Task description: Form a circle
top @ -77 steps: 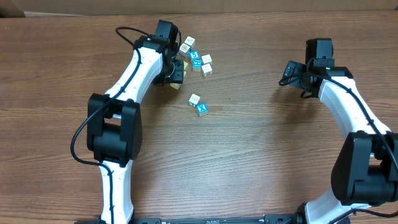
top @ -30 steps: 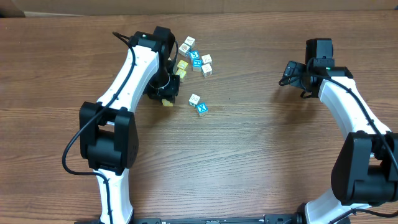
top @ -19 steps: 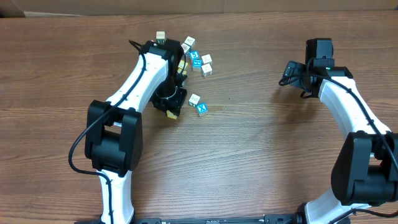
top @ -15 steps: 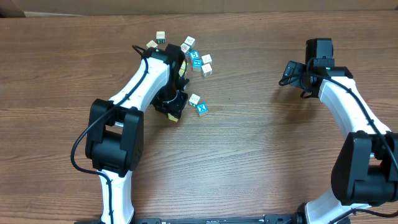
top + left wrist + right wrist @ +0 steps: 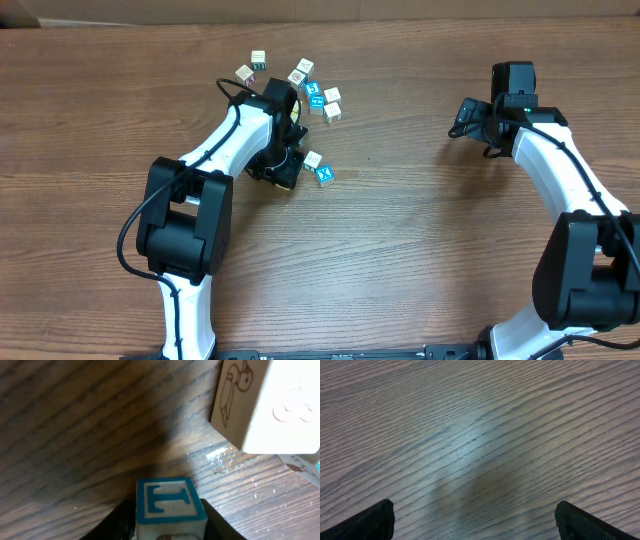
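Left gripper (image 5: 284,170) jaws flank blue-T white wooden cube (image 5: 170,505), grip unclear; bird-picture cube (image 5: 260,405) just beyond it. Right gripper (image 5: 475,521) jaws wide apart.

A robotics lab or test bench is suggested. Two white-and-black jointed machines, the left arm (image 5: 215,150) and the right arm (image 5: 560,170), are seen rising from the lower edge of the frame over a plain wood-grain desk (image 5: 420,250). A black cable (image 5: 124,236) is looped loosely beside one joint at the lower left. Toy letter cubes (image 5: 318,97) are scattered near the upper middle as test pieces. A tan, cardboard-like strip (image 5: 400,9) is seen along the top edge, which points to a work setting.
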You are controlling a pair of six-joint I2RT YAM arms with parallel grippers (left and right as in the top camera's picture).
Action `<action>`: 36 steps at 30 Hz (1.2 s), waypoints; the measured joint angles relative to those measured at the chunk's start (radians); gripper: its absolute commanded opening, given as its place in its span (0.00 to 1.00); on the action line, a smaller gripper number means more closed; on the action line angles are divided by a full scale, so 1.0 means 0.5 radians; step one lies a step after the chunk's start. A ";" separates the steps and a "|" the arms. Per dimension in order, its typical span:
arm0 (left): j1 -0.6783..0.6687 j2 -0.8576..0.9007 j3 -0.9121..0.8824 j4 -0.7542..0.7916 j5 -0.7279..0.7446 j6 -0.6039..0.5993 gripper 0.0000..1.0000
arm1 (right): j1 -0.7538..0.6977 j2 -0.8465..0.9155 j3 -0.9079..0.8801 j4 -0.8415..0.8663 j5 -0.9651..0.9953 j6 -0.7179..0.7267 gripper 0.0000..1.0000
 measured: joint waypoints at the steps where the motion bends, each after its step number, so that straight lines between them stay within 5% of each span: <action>1: 0.000 0.000 0.000 -0.009 0.001 0.002 0.42 | 0.000 0.000 0.000 0.001 -0.001 0.000 1.00; 6: 0.000 0.000 -0.002 -0.077 0.001 0.006 0.52 | 0.000 0.000 0.000 0.002 -0.001 0.000 1.00; 27: 0.001 -0.147 0.012 -0.171 0.008 -0.073 0.57 | 0.000 0.000 0.000 0.001 0.000 0.000 1.00; 36: 0.020 -0.304 0.064 -0.120 0.007 -0.401 0.59 | 0.000 0.000 0.000 0.001 -0.001 0.001 1.00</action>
